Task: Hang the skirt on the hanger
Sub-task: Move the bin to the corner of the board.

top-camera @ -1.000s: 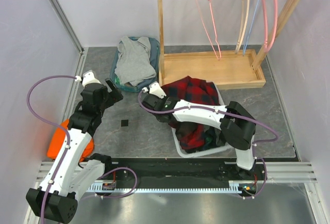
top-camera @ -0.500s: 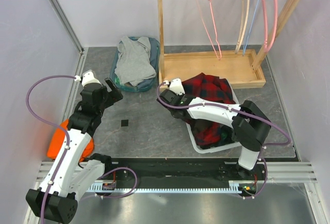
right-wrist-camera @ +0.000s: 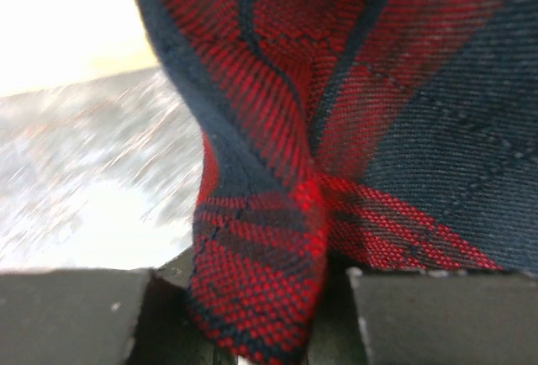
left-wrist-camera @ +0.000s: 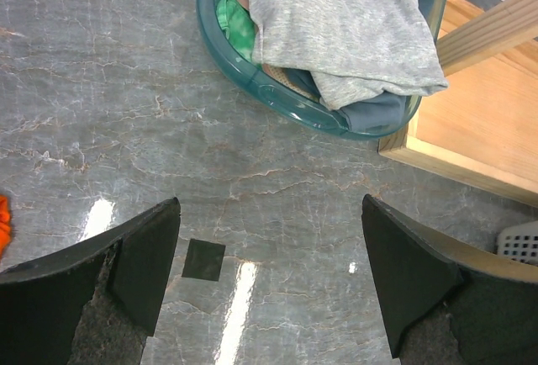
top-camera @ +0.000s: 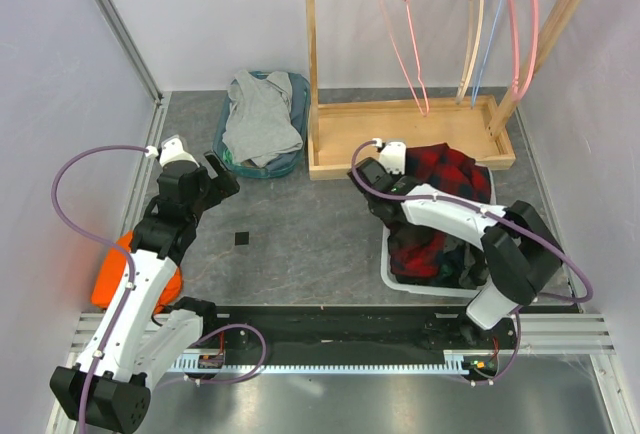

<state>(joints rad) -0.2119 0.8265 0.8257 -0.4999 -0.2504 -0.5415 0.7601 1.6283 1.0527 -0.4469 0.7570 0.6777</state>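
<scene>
The skirt (top-camera: 445, 169) is red and dark plaid cloth, heaped in a white basket (top-camera: 400, 279) at the right, just in front of the wooden rack. My right gripper (top-camera: 386, 161) is at the skirt's left edge. In the right wrist view a fold of the skirt (right-wrist-camera: 261, 298) is pinched between the jaws, and my right gripper (right-wrist-camera: 252, 306) is shut on it. A pink wire hanger (top-camera: 405, 44) hangs on the rack's rail, with more hangers (top-camera: 500, 24) to its right. My left gripper (top-camera: 215, 174) (left-wrist-camera: 269, 205) stands open over bare table.
A teal basket (top-camera: 225, 144) with a grey garment (top-camera: 262, 114) sits left of the rack's wooden base tray (top-camera: 410, 134). A small black square (top-camera: 241, 239) lies on the table. An orange object (top-camera: 110, 279) lies by the left arm. Walls close off both sides.
My right arm has swung right and toward the rack, dragging the skirt and the white basket with it. The left arm has not moved.
</scene>
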